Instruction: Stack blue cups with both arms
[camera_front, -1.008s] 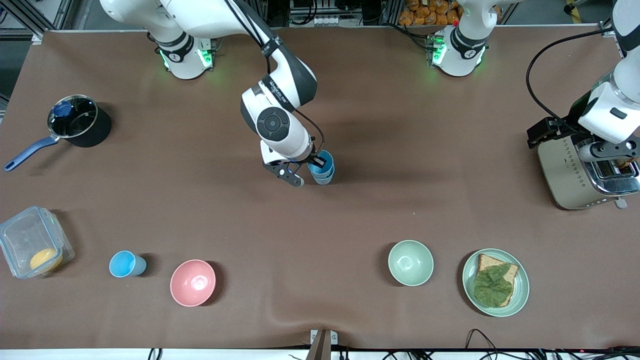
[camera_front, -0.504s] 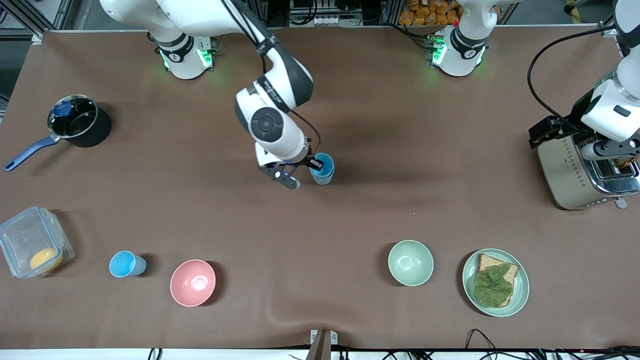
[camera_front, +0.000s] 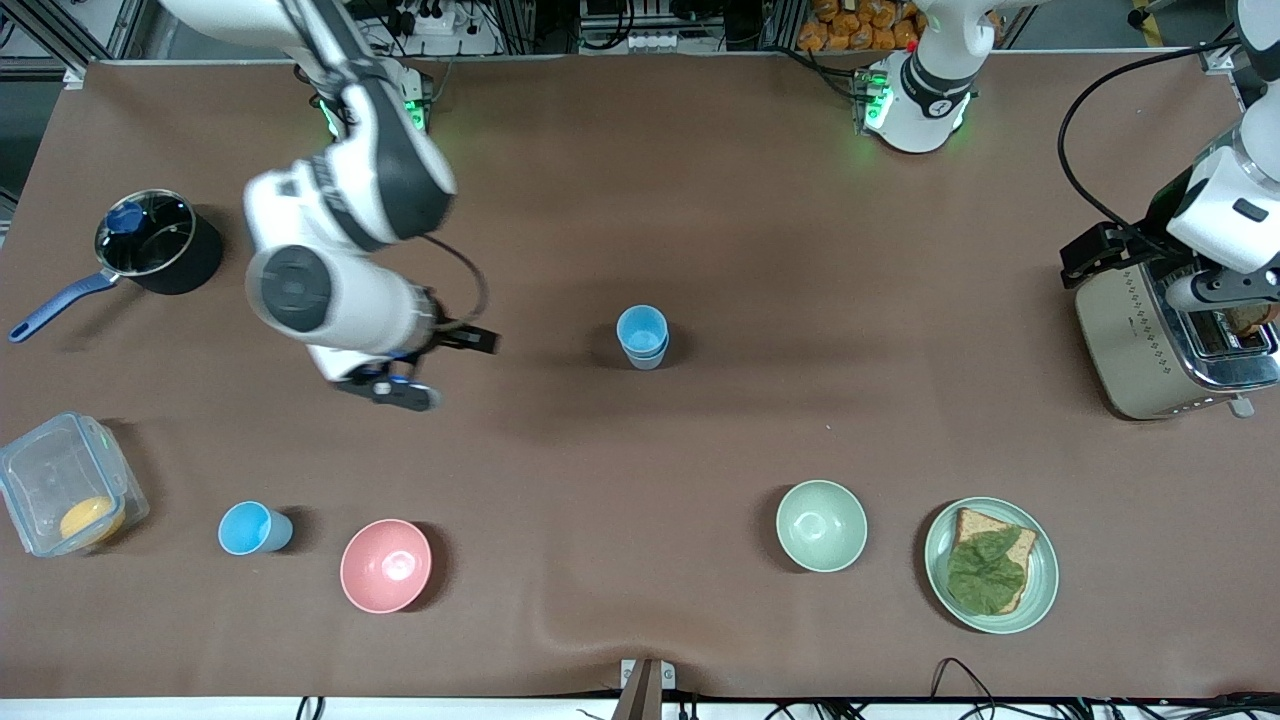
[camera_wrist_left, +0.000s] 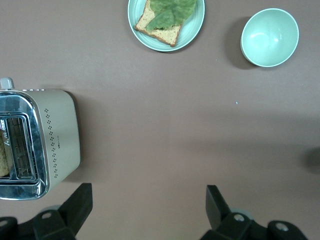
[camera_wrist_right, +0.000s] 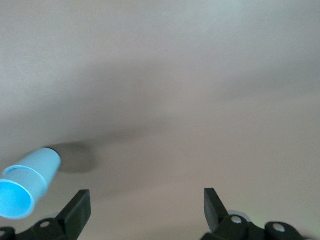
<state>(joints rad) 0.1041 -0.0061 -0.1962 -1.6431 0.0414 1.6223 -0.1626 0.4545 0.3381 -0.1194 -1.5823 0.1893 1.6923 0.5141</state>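
Note:
The two blue cups (camera_front: 641, 337) stand nested one in the other, upright, near the middle of the table, and nothing holds them. They also show in the right wrist view (camera_wrist_right: 27, 184), off to one side of the fingers. My right gripper (camera_front: 443, 367) is open and empty, above bare table between the stack and the right arm's end. My left gripper (camera_front: 1220, 298) is open and empty above the toaster at the left arm's end; its wrist view shows the gripper (camera_wrist_left: 145, 210) over bare table beside the toaster.
A brighter sky-blue cup (camera_front: 255, 528), pink bowl (camera_front: 386, 565), green bowl (camera_front: 821, 525) and plate with bread and lettuce (camera_front: 990, 565) stand in the row nearest the camera. A lidded container (camera_front: 65, 495), a black pot (camera_front: 155, 240) and the toaster (camera_front: 1165, 340) stand at the ends.
My right gripper has let go of the stacked cups and swung away toward the right arm's end. The stack stays put. The left arm has barely moved.

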